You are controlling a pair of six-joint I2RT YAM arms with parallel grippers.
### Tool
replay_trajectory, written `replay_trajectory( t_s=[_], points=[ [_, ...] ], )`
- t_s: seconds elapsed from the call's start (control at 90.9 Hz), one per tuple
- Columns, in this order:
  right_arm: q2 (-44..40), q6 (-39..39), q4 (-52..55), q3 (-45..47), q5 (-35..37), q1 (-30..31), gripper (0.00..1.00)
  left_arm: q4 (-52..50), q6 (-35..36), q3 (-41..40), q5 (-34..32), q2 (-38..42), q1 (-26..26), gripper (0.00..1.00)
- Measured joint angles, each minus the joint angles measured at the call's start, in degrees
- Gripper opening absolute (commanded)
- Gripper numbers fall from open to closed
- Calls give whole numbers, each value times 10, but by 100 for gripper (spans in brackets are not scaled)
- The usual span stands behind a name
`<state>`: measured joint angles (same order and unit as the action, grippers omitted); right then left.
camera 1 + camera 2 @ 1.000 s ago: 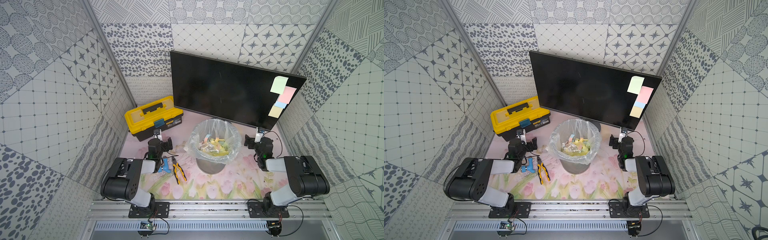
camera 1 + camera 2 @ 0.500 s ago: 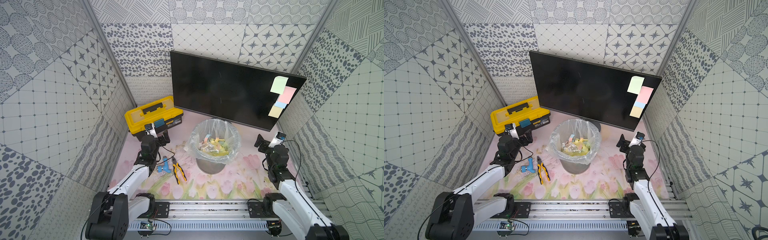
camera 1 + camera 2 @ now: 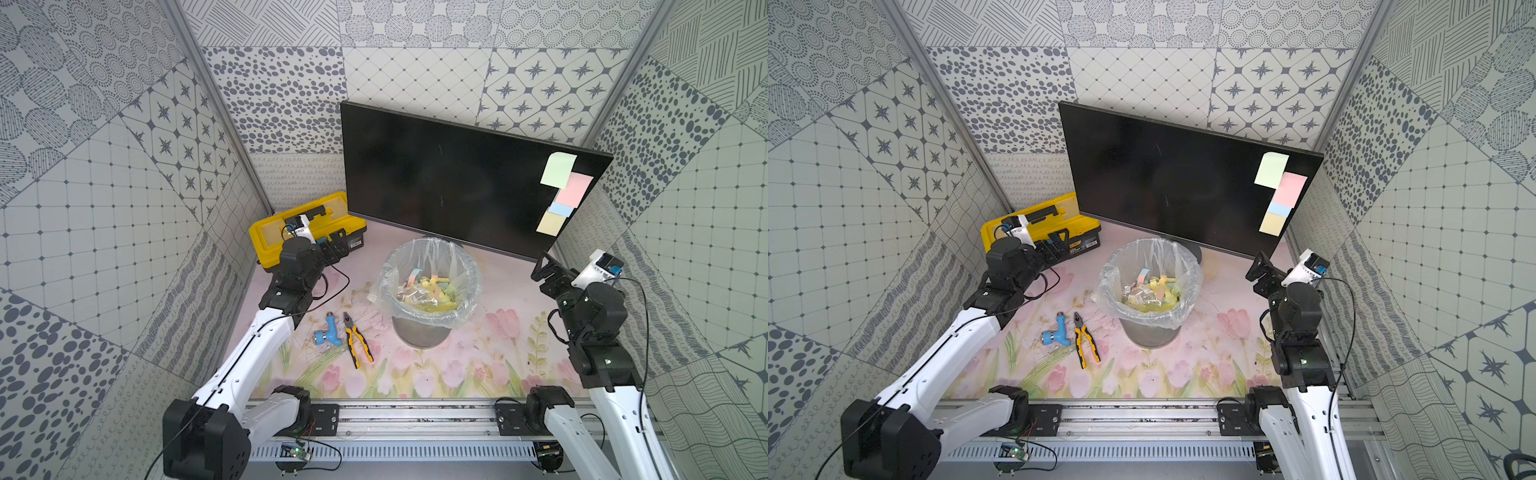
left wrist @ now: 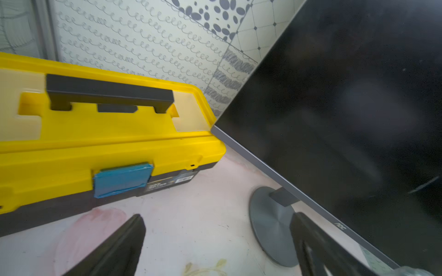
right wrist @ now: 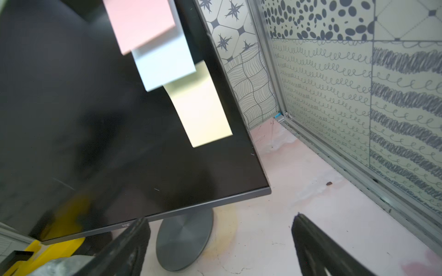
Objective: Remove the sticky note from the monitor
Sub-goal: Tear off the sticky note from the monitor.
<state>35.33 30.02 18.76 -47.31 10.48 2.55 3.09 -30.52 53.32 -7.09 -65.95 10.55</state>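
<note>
The black monitor (image 3: 436, 178) (image 3: 1163, 178) stands at the back on a round grey base (image 5: 184, 241). Near its right edge several sticky notes overlap in a column: green (image 3: 558, 169), pink (image 3: 574, 189), blue (image 3: 562, 209) and yellow (image 3: 550, 223). The right wrist view shows the pink (image 5: 141, 24), pale blue (image 5: 165, 64) and yellow (image 5: 201, 107) ones. My right gripper (image 3: 546, 266) (image 5: 220, 217) hangs open and empty below the monitor's lower right corner, apart from the screen. My left gripper (image 3: 336, 249) (image 4: 217, 217) is open and empty in front of the toolbox, near the monitor's lower left corner.
A yellow toolbox (image 3: 270, 232) (image 4: 95, 143) sits shut at the back left. A grey bin (image 3: 419, 336) with a clear liner holds several discarded notes in front of the monitor. Yellow-handled pliers (image 3: 357, 338) and a blue fitting (image 3: 328, 334) lie on the floral mat. Patterned walls stand close on both sides.
Both arms have unfolded and stretched up and back. The left gripper went toward the toolbox, the right toward the monitor's lower right corner. Both stayed open.
</note>
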Motion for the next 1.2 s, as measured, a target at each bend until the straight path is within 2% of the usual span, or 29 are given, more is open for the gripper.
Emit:
replay_trajectory(
  t_s=[0.22, 0.462, 0.594, 0.638, 0.704, 0.781, 0.869, 0.99, 1.199],
  points=[
    [62, 2, 29, -188, -35, 0, 97, -66, -22, 94, 28, -66, 56, 99],
    [127, -3, 100, -376, -88, -10, 97, -136, -24, 158, 79, -94, 68, 98],
    [180, 3, 148, -473, -157, -54, 96, -172, -21, 175, 106, -104, 70, 98],
    [197, 14, 159, -494, -193, -86, 92, -184, -19, 178, 114, -107, 70, 97],
    [219, 41, 172, -511, -259, -145, 87, -201, -15, 182, 122, -109, 71, 96],
    [245, 74, 187, -516, -335, -218, 86, -220, -9, 189, 133, -113, 71, 94],
    [273, 105, 196, -516, -392, -272, 83, -237, -1, 198, 145, -118, 71, 92],
    [307, 151, 189, -504, -452, -300, 75, -260, 9, 209, 160, -127, 71, 91],
    [306, 220, 142, -431, -525, -302, 67, -287, 20, 216, 171, -135, 71, 90]
  ],
)
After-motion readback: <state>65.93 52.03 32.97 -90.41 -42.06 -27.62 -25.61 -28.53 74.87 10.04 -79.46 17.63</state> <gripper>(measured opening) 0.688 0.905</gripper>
